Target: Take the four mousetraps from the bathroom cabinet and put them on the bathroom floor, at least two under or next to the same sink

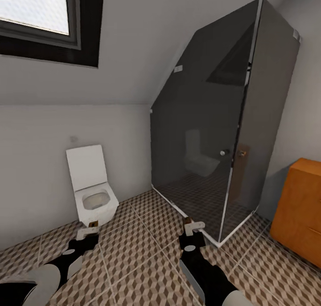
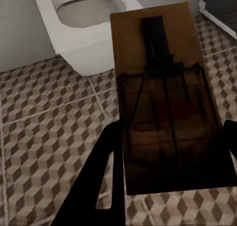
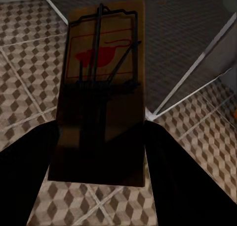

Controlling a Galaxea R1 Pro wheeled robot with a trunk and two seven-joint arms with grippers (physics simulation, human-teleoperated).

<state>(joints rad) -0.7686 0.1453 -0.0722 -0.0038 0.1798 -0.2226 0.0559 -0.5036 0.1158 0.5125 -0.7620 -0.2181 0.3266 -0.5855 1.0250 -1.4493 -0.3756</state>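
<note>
Both grippers are clamped on flat wooden mousetraps: left gripper (image 1: 90, 228) on one mousetrap (image 2: 165, 97), right gripper (image 1: 192, 225) on another (image 3: 101, 95). Cube-patterned floor (image 1: 142, 261) below, smooth white toilet (image 1: 92, 194) far left, orange cabinet (image 1: 298, 208) right.

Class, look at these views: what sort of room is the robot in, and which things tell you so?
A bathroom, under a sloped ceiling: a white toilet, a dark glass shower enclosure and patterned floor tiles show it.

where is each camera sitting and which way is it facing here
Head view: on the head, looking forward and down at the toilet, shower and cabinet; both arms show.
Left wrist view: looks along the left end effector at its mousetrap.
Right wrist view: looks along the right end effector at its mousetrap.
Shared: the cube-patterned floor shows in all three.
</note>
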